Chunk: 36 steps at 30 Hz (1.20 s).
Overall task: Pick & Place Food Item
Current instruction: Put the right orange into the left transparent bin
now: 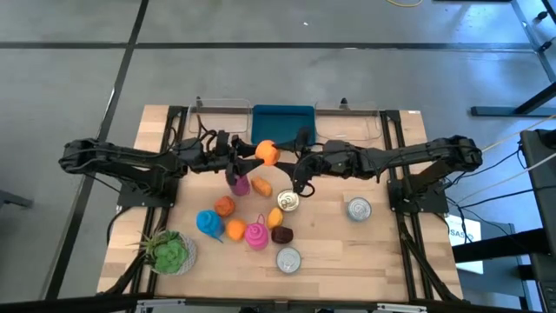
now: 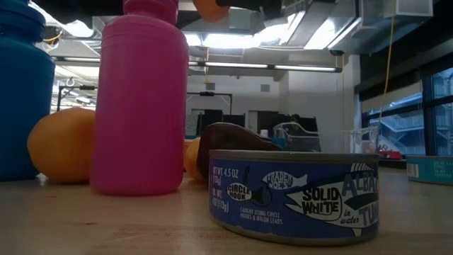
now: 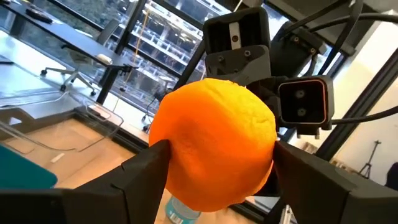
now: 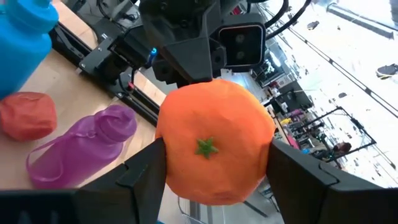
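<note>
An orange fruit (image 1: pixel 267 153) hangs in the air above the table's middle, in front of the blue bin (image 1: pixel 282 122). My left gripper (image 3: pixel 217 168) reaches it from the table's left and my right gripper (image 4: pixel 214 162) from the right, but only the right one is shut on it. The fruit's green stem end (image 4: pixel 206 147) faces the right wrist camera. In the low view only the orange's underside (image 2: pixel 211 8) shows, at the top edge. My left gripper has the orange (image 3: pixel 214 140) between its two open fingers (image 3: pixel 146 168), one on each flank, coming roughly level from the table's left. The fruit is lifted clear of the table. My right gripper pinches the same orange (image 4: pixel 214 143) by its opposite flanks, fingers (image 4: pixel 146 168) on either side of the stem end, coming from the table's right.
Below lie a purple bottle (image 1: pixel 238 181), pink bottle (image 1: pixel 256 235), blue bottle (image 1: pixel 209 223), small orange and yellow foods (image 1: pixel 225 206), a brown item (image 1: pixel 281 234), three cans (image 1: pixel 288 202) (image 1: pixel 359 209) (image 1: pixel 288 259) and a plant (image 1: pixel 171 252). Clear containers (image 1: pixel 352 113) flank the bin.
</note>
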### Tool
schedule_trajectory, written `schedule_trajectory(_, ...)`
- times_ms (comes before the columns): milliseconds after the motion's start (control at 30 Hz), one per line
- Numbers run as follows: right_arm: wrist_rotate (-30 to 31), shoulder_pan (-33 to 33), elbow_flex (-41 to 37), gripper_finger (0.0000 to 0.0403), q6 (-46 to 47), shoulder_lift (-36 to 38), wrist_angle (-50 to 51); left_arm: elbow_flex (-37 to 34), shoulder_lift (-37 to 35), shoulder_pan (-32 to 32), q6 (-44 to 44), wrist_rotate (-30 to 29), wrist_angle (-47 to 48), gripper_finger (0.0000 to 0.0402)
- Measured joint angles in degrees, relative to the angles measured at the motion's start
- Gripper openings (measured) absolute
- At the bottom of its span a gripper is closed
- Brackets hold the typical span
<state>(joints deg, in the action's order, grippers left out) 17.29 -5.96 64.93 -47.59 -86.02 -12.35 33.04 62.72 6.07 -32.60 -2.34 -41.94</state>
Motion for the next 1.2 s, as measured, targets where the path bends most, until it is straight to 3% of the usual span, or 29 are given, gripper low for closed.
schedule_trajectory(433,2.39,2.15,0.04,0.0238,0.58,0.18,0.50,6.70,4.30,-2.01,2.33,-4.84,5.28,0.0295)
schedule_trajectory(767,3.12,2.04,0.13,0.0238,2.18,-0.15,3.05,11.97,10.33,-1.31,3.12,-3.48,8.95,0.0295)
schedule_trajectory(1200,2.43,1.81,0.13,0.0238,2.18,-0.20,4.45,12.31,10.10,-1.40,7.77,-6.45,9.48,0.0294)
